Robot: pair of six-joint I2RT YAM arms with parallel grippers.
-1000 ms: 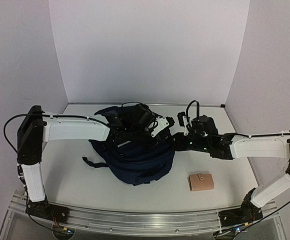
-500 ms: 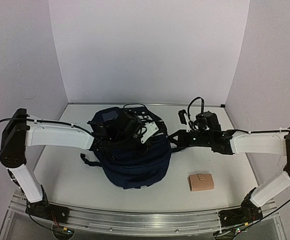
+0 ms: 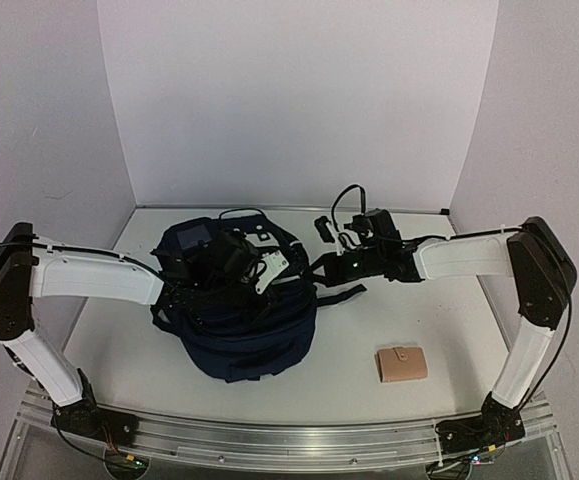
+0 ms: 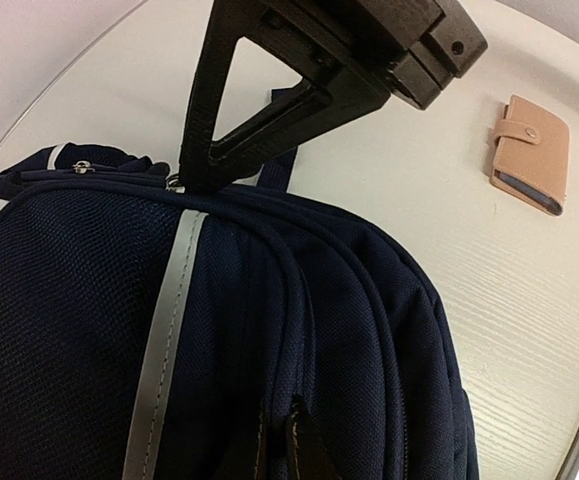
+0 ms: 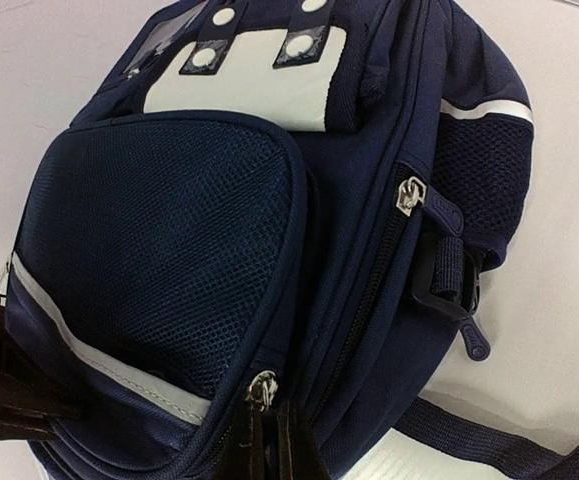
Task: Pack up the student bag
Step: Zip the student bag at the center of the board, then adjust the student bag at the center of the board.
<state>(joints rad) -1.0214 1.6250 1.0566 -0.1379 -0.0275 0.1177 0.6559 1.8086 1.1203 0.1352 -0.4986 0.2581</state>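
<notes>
The student bag (image 3: 239, 335) is a navy backpack lying left of the table's middle. In the left wrist view the bag (image 4: 89, 330) shows a grey stripe and closed zip seams. In the right wrist view the bag (image 5: 169, 220) shows a mesh pocket and a light grey patch. My left gripper (image 3: 281, 272) rests on top of the bag, and in its wrist view this gripper (image 4: 279, 450) is shut on a fold of the fabric. My right gripper (image 3: 314, 268) is at the bag's right side. In its wrist view it (image 5: 269, 445) is shut on a metal zipper pull (image 5: 261, 388).
A tan wallet (image 3: 401, 364) lies flat on the table to the front right of the bag, and it also shows in the left wrist view (image 4: 531, 153). A bag strap (image 3: 344, 293) trails right under the right arm. White walls close in the back and sides.
Both grippers and the bag have moved left across the table. The right arm has stretched out further to the left, and the left arm has drawn back.
</notes>
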